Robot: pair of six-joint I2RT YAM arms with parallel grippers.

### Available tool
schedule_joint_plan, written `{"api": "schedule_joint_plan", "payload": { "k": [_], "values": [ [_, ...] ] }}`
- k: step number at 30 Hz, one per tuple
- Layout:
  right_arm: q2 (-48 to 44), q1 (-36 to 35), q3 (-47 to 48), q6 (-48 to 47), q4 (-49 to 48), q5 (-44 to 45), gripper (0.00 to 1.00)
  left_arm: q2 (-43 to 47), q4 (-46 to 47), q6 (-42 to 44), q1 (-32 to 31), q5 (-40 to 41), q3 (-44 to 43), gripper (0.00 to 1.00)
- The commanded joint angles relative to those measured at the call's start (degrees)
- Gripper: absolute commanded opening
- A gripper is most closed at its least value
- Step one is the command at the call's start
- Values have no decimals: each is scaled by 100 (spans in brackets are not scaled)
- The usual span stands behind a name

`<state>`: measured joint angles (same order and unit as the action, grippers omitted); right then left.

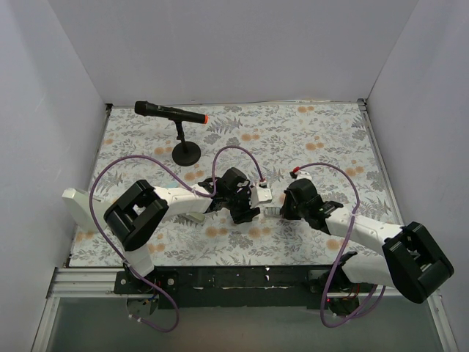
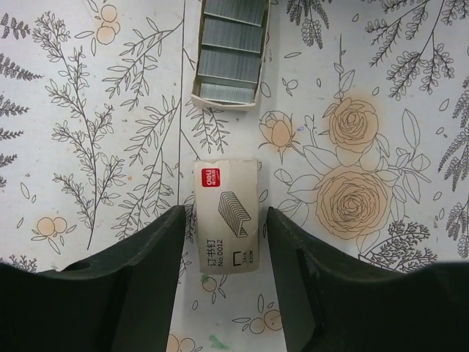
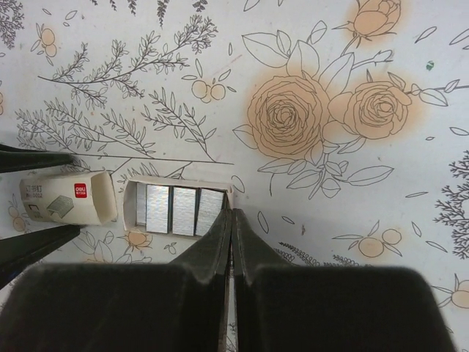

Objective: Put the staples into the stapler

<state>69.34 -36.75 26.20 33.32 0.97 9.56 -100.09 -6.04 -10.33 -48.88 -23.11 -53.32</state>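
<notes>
The staples' whitish cardboard sleeve [image 2: 226,216] lies flat on the floral cloth between my left gripper's open fingers [image 2: 226,293], and they do not touch it. Just beyond it lies the pulled-out tray [image 2: 231,51] holding several silvery staple blocks. In the right wrist view the tray [image 3: 176,210] lies beside the sleeve [image 3: 67,198]. My right gripper [image 3: 231,220] is shut, pinching the tray's end wall. From above, the tray [image 1: 272,213] lies between the two grippers. A pale bar [image 1: 193,218] shows under the left forearm; I cannot tell if it is the stapler.
A black microphone [image 1: 170,113] on a round-based stand [image 1: 186,152] stands at the back left. White walls enclose the table on three sides. Purple cables loop above both arms.
</notes>
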Motion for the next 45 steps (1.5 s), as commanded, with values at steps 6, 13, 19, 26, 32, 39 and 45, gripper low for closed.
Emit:
{"api": "schedule_joint_plan", "payload": {
  "k": [6,13,19,26,32,39,45],
  "values": [
    [-245,28,369,-308,386,169,20,288,200,-127,-34,237,-56,59],
    [-456,28,500,-519,571,117,41,1219,743,-610,-33,904,172,77],
    [-1018,-7,720,-1249,632,-148,69,2229,387,-2909,-33,3695,-134,98],
    [-1546,-43,870,-1477,1001,-174,91,3055,-2721,-6970,-25,5765,-329,98],
    [-1836,-42,756,-1565,967,-253,91,3855,-3797,-9089,2,5696,418,98],
    [-1714,-43,518,-1899,597,-508,91,4262,-4019,-10752,19,5537,1192,98],
    [-1871,-43,246,-2014,528,-868,91,3296,-4405,-11701,37,5651,912,98]
  ]
}}
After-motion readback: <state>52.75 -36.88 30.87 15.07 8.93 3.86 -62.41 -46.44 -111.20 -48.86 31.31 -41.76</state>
